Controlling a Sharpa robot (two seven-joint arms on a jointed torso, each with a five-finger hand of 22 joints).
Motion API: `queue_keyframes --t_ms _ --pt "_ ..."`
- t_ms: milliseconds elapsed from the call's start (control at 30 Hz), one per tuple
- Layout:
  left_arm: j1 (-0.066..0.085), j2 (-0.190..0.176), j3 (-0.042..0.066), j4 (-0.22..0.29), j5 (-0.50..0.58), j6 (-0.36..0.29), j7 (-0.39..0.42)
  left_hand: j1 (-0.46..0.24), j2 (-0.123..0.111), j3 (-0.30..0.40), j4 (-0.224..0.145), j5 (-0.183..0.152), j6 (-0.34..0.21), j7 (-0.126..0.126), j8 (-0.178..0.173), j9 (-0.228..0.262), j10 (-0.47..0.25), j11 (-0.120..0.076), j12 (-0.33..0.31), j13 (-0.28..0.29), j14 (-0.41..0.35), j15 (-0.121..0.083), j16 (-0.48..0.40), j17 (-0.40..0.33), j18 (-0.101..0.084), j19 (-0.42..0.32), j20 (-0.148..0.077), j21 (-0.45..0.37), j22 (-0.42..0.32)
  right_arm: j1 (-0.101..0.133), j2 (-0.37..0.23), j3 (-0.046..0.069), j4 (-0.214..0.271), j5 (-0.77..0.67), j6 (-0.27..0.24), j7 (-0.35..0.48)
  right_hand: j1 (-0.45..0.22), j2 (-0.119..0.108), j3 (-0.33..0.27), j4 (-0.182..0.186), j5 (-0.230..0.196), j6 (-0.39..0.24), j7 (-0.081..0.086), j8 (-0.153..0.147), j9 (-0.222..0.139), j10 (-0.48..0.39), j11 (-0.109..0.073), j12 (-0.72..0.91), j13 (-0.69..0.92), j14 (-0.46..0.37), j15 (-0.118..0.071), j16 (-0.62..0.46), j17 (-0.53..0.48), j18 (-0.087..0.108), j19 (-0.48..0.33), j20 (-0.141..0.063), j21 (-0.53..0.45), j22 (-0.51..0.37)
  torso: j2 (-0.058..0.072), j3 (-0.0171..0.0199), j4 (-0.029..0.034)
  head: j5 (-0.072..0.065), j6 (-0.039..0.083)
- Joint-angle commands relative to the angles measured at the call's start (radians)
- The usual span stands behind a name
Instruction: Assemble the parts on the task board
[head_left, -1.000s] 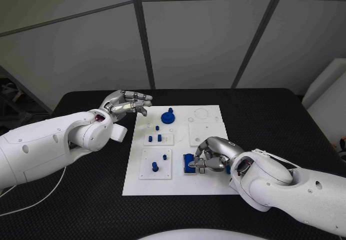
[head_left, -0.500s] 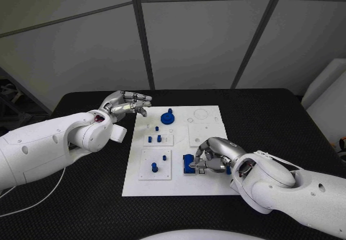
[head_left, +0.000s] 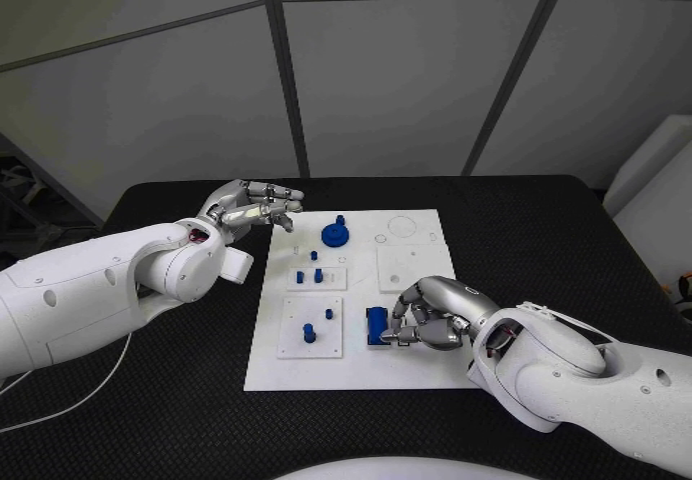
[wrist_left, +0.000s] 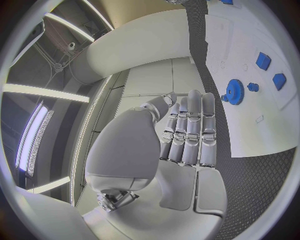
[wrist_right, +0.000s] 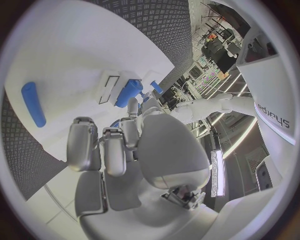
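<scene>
We see our right hand at the lower right of the task board, fingers curled above a blue cylinder lying on its side there. Our left hand hovers upper left, fingers loosely curled, holding nothing.

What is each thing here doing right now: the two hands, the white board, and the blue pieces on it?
Left hand: raised beside the board's far left corner, fingers curled, holding nothing.
Right hand: over the board, fingers closed above the blue cylinder.
Blue cylinder: on the board, not gripped.
Blue gear: flat on the board, untouched.
Blue pegs: standing upright in their small plates.
Task board: flat on the table.
</scene>
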Motion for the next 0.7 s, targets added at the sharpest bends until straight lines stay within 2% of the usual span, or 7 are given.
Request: queue_keyframes --t_ms 33,233,400,533,700 --pt "0.001 0.002 0.001 0.0 0.002 0.009 0.004 -0.007 0.002 -0.006 0.0 -0.001 -0.007 0.003 0.006 0.0 -0.005 0.0 0.005 0.0 -0.001 0.008 -0.006 -0.002 -0.01 -0.006 0.004 -0.002 -0.001 0.001 0.007 0.0 -0.009 0.014 0.036 0.023 0.002 -0.009 -0.001 -0.002 -0.005 0.005 -0.001 0.004 0.002 0.026 -0.016 0.006 0.001 0.087 -0.003 0.006 0.182 -0.013 0.001 -0.004 0.004 0.036 -0.001 -0.0004 0.0023 -0.001 0.0" --pt "0.001 0.001 0.001 0.0 0.002 0.008 0.004 -0.007 0.002 -0.006 0.0 -0.001 -0.007 0.003 0.006 0.0 -0.005 0.0 0.005 0.0 -0.001 0.008 -0.006 -0.002 -0.01 -0.006 0.004 -0.002 -0.001 0.001 0.026 0.0 -0.025 0.013 0.054 0.014 0.013 -0.01 0.002 -0.009 -0.005 0.006 -0.002 0.004 0.002 0.027 -0.017 0.007 0.003 0.087 -0.004 0.006 0.182 -0.013 0.001 -0.004 0.004 0.036 0.001 -0.0011 0.003 0.002 -0.001" --pt "0.001 0.0 0.001 0.001 0.002 0.008 0.004 -0.007 0.002 -0.006 0.0 -0.001 -0.007 0.003 0.006 0.0 -0.005 0.0 0.005 0.0 -0.001 0.008 -0.006 -0.002 -0.01 -0.006 0.004 -0.002 -0.001 0.001 0.033 0.0 -0.032 0.001 0.054 0.005 0.015 -0.01 0.003 -0.01 -0.005 0.006 -0.003 0.004 0.002 0.027 -0.018 0.008 0.004 0.087 -0.004 0.006 0.182 -0.013 0.001 -0.004 0.004 0.036 0.001 -0.0006 0.0003 0.004 -0.001" --pt "0.001 0.0 0.001 0.001 0.002 0.008 0.004 -0.007 0.002 -0.006 0.0 -0.001 -0.007 0.003 0.006 0.0 -0.005 0.0 0.005 0.0 -0.001 0.008 -0.006 -0.002 -0.01 -0.006 0.004 -0.002 -0.001 0.001 0.038 0.0 -0.04 -0.019 0.034 -0.018 0.021 -0.004 0.008 -0.012 -0.004 0.009 -0.004 0.005 0.002 0.03 -0.018 0.013 0.009 0.087 -0.005 0.007 0.184 -0.013 0.003 -0.004 0.005 0.038 0.001 -0.0003 -0.0008 0.003 -0.002" --pt "0.001 0.001 0.001 0.0 0.002 0.008 0.004 -0.007 0.002 -0.006 0.0 -0.001 -0.007 0.003 0.006 0.0 -0.005 0.0 0.005 0.0 -0.001 0.008 -0.006 -0.002 -0.01 -0.006 0.004 -0.002 -0.001 0.001 0.042 0.0 -0.051 -0.038 0.005 -0.04 0.024 0.003 0.012 -0.012 -0.002 0.013 -0.006 0.007 0.003 0.038 -0.02 0.026 0.021 0.088 -0.006 0.008 0.187 -0.014 0.005 -0.005 0.008 0.041 0.0 0.0001 0.0017 0.002 -0.004"
